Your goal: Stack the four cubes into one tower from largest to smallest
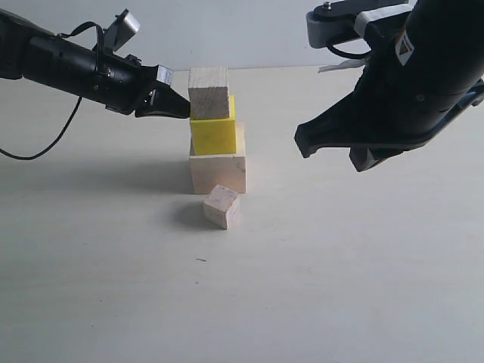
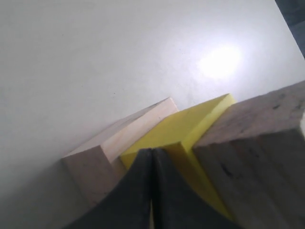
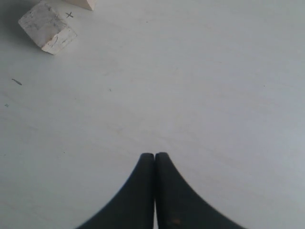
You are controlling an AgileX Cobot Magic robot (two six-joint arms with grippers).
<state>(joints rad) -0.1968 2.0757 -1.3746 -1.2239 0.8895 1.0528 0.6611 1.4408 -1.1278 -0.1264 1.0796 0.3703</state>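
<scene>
Smallest cube (image 1: pixel 221 206) lies loose on the desk (image 1: pixel 340 287), just before the three-high tower (image 1: pixel 217 140) — low and tower-ward of my right hand (image 3: pixel 154 156), pressed together, empty. My left hand (image 1: pixel 184 110), likewise pressed together, sits at the third cube (image 1: pixel 209 102).

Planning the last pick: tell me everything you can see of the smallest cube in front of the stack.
The smallest cube is plain pale wood with grey scuffs on its top face. It sits flat on the white table, in front of the three-cube stack and apart from it, turned cornerwise to the stack's faces. Only the table touches it; the left end effector and right end effector are both shut and clear of it.
</scene>
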